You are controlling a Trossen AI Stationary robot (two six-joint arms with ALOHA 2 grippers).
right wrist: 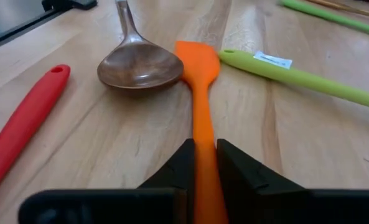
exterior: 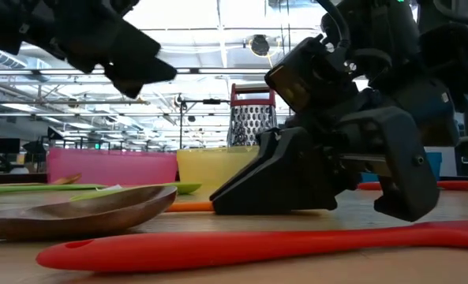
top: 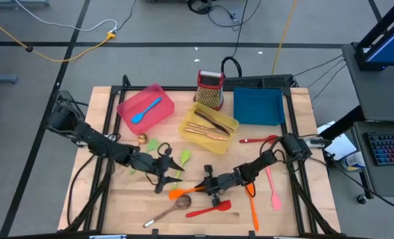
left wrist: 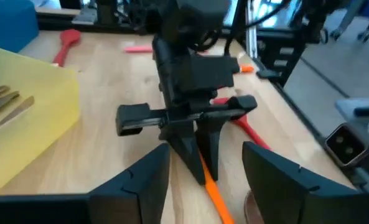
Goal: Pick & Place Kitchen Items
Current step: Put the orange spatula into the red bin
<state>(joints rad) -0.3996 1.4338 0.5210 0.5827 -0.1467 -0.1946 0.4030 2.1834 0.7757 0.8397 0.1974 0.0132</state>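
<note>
Orange silicone is pinched between the two dark fingers of the right gripper (right wrist: 204, 163), low in the middle of the right wrist picture. The long flat orange silicone spatula (right wrist: 198, 93) is held by its thin handle, and its blade lies on the wooden table (right wrist: 116, 137), just beside the brown wooden spoon (right wrist: 139, 65).

The spatula can be judged light, soft and bendy. A slippery handle is likely, so a hold near the middle of the handle, as now, seems best. A grip on the floppy blade would be weaker.

The left gripper (left wrist: 206, 171) is seen wide apart at the bottom of the left wrist picture, with nothing held.

In the high picture, both grippers are shown close together at the lower middle, and the pink, yellow and blue trays are seen above. The squeeze on the handle is shown best in the right wrist picture. In the low picture, it is hidden behind the dark gripper body.
</note>
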